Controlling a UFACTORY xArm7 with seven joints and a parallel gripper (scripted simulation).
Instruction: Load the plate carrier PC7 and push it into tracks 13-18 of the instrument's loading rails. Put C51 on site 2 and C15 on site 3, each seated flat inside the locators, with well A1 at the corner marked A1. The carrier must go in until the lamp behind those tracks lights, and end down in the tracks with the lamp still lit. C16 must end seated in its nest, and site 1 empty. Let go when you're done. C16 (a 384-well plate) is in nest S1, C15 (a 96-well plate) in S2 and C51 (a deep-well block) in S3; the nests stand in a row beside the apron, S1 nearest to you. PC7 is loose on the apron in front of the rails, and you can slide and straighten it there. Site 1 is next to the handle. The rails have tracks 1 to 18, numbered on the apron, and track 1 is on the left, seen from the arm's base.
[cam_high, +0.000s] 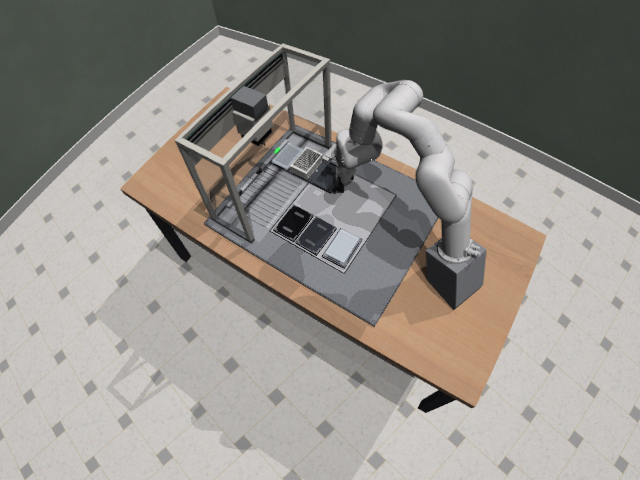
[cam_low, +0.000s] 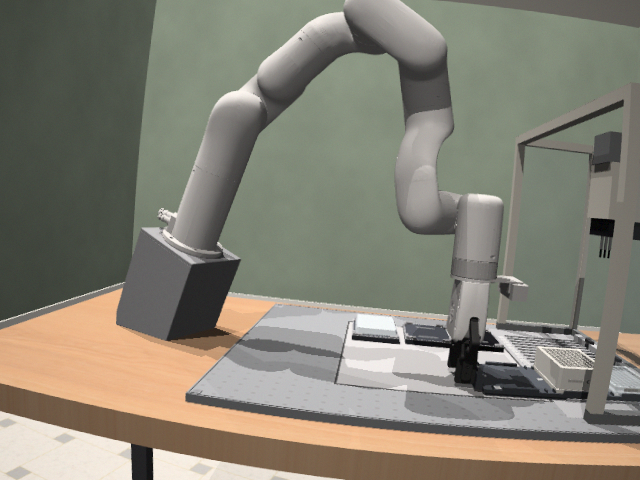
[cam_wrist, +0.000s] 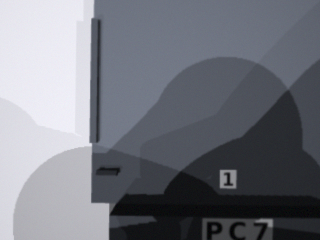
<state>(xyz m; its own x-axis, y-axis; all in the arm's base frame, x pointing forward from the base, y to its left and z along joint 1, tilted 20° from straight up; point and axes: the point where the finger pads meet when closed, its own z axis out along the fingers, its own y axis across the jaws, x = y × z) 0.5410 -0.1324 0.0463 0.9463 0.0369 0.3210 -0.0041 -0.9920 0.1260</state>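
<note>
Exterior view: claw (cam_low: 466, 356), open and holding nothing, stands at the handle end of carrier PC7 (cam_low: 509, 381), lower right of frame, on the bench (cam_low: 103, 372).

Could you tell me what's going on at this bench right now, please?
The arm's claw is down at the handle end of plate carrier PC7, fingers open around the handle, gripping nothing. The carrier is in the rails at the far side of the instrument frame, and a green lamp is lit behind it. Two plates ride on it, the deep-well block nearer the handle; site 1 is bare. One pale plate sits in the nearest nest.
</note>
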